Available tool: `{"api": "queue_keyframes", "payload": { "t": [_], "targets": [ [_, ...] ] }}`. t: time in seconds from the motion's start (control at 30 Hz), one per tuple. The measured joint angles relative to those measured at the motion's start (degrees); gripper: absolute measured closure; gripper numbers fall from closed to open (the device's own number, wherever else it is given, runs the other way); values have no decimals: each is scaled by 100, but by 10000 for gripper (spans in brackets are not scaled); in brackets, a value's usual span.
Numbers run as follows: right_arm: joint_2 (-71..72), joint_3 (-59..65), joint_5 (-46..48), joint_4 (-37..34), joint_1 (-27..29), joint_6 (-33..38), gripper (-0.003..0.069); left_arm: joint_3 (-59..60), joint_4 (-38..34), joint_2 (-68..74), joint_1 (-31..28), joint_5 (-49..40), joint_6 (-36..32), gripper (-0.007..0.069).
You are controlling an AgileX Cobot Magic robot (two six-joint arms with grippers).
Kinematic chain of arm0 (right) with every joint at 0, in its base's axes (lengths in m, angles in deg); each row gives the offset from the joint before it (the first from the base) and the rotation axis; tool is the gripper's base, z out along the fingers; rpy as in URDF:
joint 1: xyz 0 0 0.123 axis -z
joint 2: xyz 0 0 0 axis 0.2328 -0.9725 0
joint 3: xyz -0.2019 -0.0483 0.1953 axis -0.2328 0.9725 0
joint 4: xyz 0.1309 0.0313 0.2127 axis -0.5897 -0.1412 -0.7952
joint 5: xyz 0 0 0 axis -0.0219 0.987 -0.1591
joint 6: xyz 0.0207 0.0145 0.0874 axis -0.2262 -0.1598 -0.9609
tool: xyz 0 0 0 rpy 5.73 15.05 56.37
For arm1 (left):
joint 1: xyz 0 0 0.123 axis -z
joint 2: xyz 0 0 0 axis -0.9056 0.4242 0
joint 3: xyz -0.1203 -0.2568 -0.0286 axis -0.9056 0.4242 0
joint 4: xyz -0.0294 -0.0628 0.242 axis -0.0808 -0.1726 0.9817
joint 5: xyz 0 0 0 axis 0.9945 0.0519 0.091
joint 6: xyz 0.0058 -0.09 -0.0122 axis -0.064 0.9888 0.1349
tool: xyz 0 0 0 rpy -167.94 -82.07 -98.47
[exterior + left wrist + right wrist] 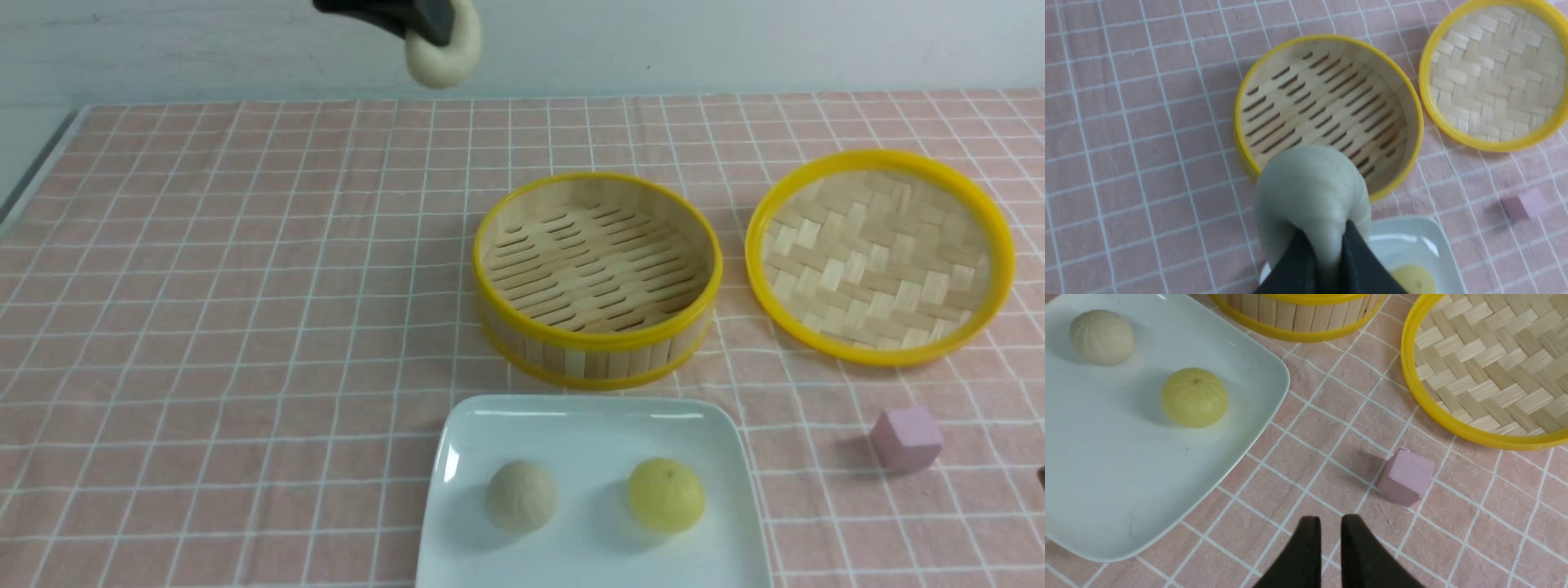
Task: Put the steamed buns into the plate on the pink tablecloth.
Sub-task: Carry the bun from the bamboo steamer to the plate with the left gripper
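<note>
Front view: the left gripper [429, 28] clamps a pale bun [447, 59] high over the pink tablecloth [245, 286]; far below its jaws a second pale bun [522, 495] and a yellow bun [666, 494] rest apart on the plate [588, 437]. Left wrist view: the jaws pinch the bun's dough, the steamer basket [1327, 98] beyond their tips. Right wrist view: the right gripper [1329, 535], jaws narrowly parted and empty, hovers with the pink cube [1406, 477] just ahead of them

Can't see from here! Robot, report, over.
Left gripper shut on third bun, held high. Right gripper slightly open, empty. Beige bun, yellow bun on plate. Nothing in the way.
</note>
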Motion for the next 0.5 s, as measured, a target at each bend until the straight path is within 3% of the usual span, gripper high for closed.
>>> {"api": "queue_keyframes", "payload": {
  "t": [0.1,0.23,0.33,0.5],
  "targets": [
    [0,0,0,0,0,0,554,886,-136,-628,233,170,0,593],
    [0,0,0,-5,0,0,545,3096,-757,-1593,983,1356,109,593],
    [0,0,0,-11,0,0,545,4917,-1403,-1802,1620,2708,358,592],
    [0,0,-5,-6,0,0,540,6485,-2173,-1669,2245,4470,479,592]
  ]
}}
